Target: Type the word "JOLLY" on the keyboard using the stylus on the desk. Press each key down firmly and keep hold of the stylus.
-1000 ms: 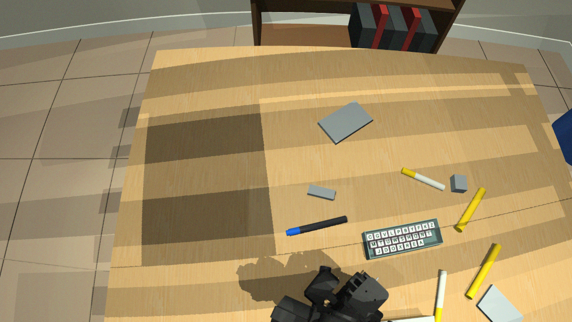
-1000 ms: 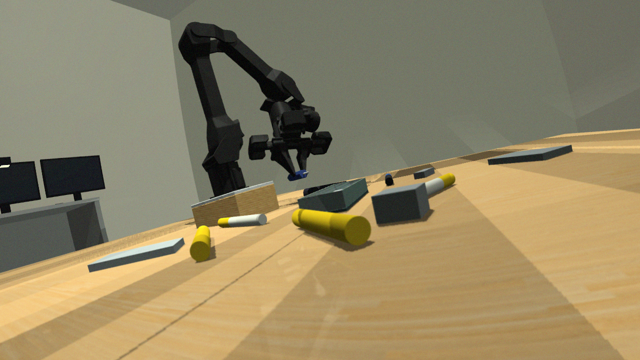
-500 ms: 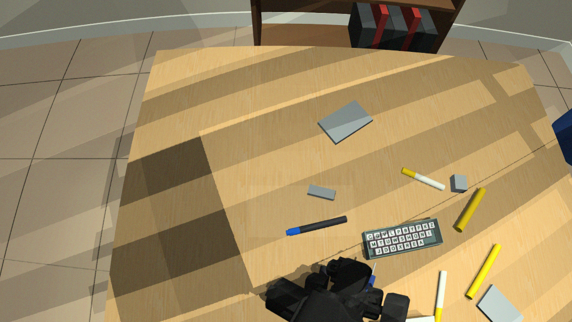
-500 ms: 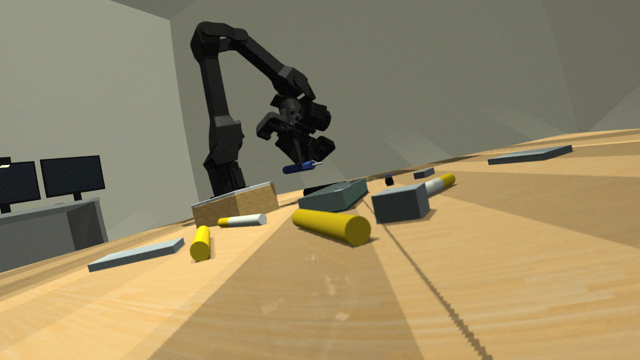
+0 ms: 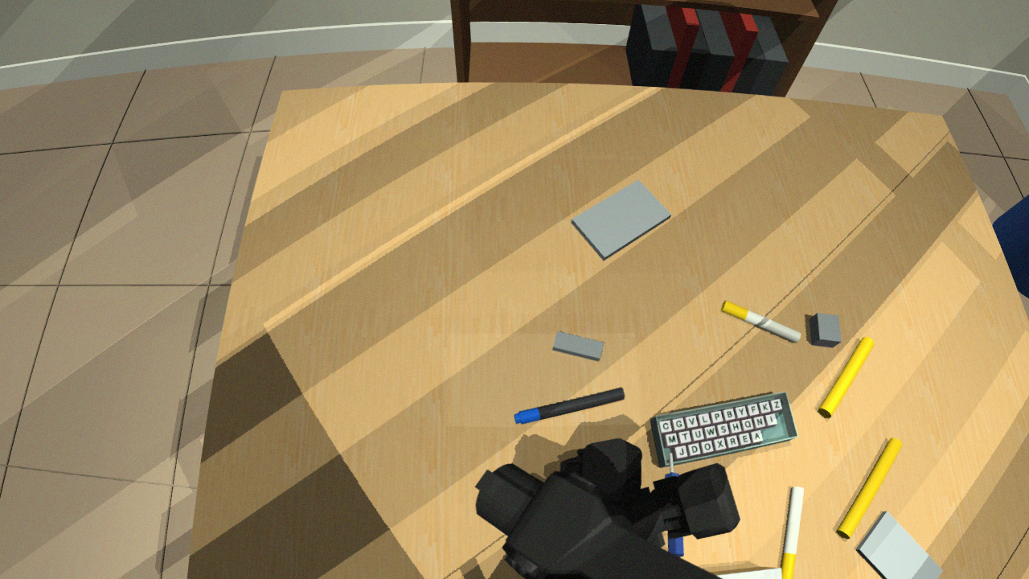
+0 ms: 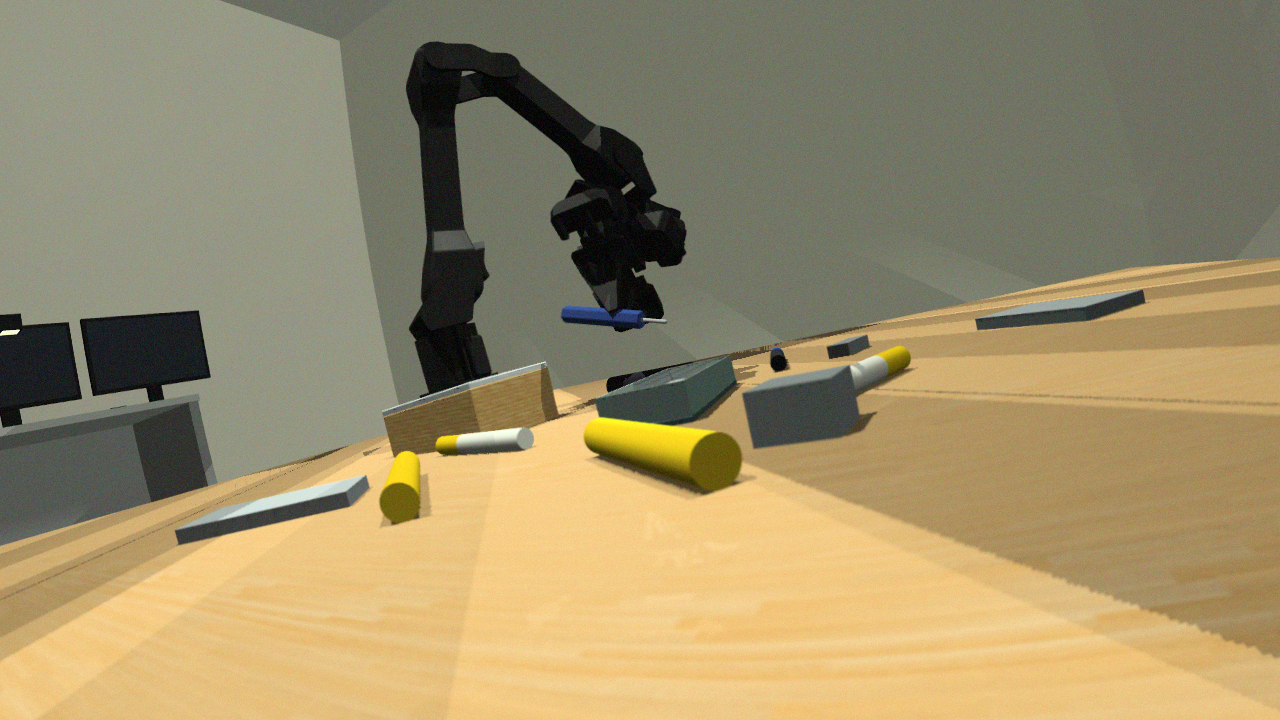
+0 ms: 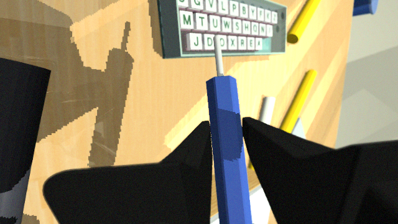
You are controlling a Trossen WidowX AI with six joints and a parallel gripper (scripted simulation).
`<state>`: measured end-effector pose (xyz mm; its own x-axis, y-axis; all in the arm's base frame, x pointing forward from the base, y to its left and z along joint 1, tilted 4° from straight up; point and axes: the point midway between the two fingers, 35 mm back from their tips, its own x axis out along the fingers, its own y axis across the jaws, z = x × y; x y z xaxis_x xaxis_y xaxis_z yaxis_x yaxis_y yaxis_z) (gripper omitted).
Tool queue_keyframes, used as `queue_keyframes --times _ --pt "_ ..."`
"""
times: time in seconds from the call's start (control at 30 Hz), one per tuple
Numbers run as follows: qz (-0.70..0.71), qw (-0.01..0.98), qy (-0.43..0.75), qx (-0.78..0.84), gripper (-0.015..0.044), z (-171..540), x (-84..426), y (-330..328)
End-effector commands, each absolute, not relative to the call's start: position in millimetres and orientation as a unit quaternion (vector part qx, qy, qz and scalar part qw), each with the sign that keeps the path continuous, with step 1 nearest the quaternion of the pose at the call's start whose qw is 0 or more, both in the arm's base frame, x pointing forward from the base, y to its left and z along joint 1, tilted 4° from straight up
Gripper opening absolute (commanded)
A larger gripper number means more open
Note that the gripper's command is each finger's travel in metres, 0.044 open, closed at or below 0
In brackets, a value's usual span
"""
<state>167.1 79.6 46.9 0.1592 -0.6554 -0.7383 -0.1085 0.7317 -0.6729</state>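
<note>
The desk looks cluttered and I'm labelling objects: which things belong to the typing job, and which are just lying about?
In the job:
- blue stylus, clamped in the gripper
- keyboard

Lying about:
- black marker
- two yellow-capped white markers
- two yellow cylinders
- grey blocks and slabs

1. The keyboard [image 7: 222, 28] carries the only lettering I see; its top row of keys reads C G V L P B Y F K Z.
2. Middle row: M T U W S H O N I.
3. Bottom row: J D O X R E A.
</note>
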Motion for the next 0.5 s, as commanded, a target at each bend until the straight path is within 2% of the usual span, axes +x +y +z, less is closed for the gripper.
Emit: queue_keyframes --times 0.0,0.47 --pt "-0.165 0.661 0.632 -0.369 0.0000 50 175 76" --pt "-0.048 0.518 0.669 -0.531 0.0000 58 195 66"
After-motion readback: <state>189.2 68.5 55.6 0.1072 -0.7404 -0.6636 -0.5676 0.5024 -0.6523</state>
